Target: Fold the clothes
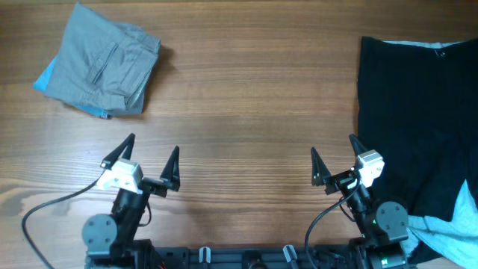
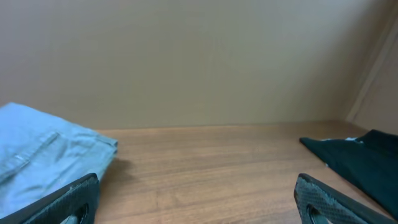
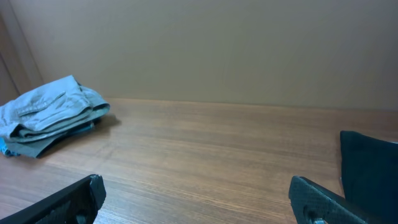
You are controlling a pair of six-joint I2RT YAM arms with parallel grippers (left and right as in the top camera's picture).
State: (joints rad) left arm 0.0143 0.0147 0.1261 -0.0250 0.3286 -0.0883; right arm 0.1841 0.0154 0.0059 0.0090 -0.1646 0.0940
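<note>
Wood table (image 1: pixel 246 90) meets beige wall (image 2: pixel 199 62); left gripper (image 1: pixel 153 143) and right gripper (image 1: pixel 333 143) sit released.

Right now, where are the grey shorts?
In the overhead view, the grey shorts lie folded at the far left corner of the table, on top of a blue garment, well ahead of the left gripper.

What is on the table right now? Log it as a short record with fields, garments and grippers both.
grey shorts: folded, far left corner, lying on a blue cloth
black garment: spread out, right side
pale cloth: near right corner
left gripper: open, empty, over bare wood
right gripper: open, empty, beside the black garment
</note>
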